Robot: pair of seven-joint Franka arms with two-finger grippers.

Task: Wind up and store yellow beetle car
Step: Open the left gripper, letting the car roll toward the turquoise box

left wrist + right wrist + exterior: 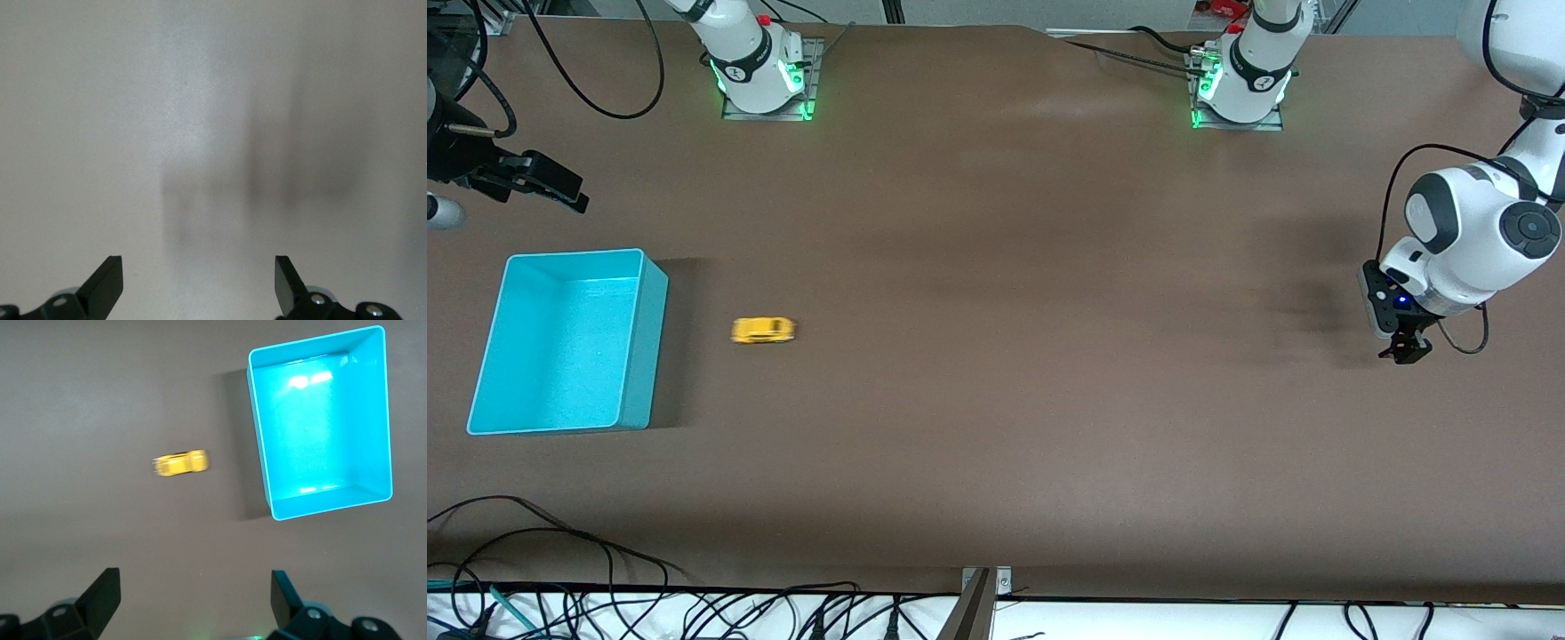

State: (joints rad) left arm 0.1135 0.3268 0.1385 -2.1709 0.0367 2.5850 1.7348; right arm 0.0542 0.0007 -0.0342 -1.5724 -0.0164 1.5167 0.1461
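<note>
Turquoise bin (pixel 489 391) sits empty; the yellow beetle car (pixel 763 330) rests just beside it on the surface, ungrasped. Right tool (pixel 190 597) hovers open above; left tool (pixel 1405 348) waits open. Next: grasp the car.

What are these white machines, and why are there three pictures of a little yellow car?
Those are two robot arms bolted to a brown table. Each ends in a gripper, a hand with two fingers. The big picture looks down from a high camera facing them. The other two come from cameras on the arms' wrists. The left gripper hangs open over bare table. The right gripper is open too, up above the yellow beetle car and the turquoise bin. The car sits on the table beside the bin, toward the right arm's end. The bin looks empty. Nothing is held.
</note>
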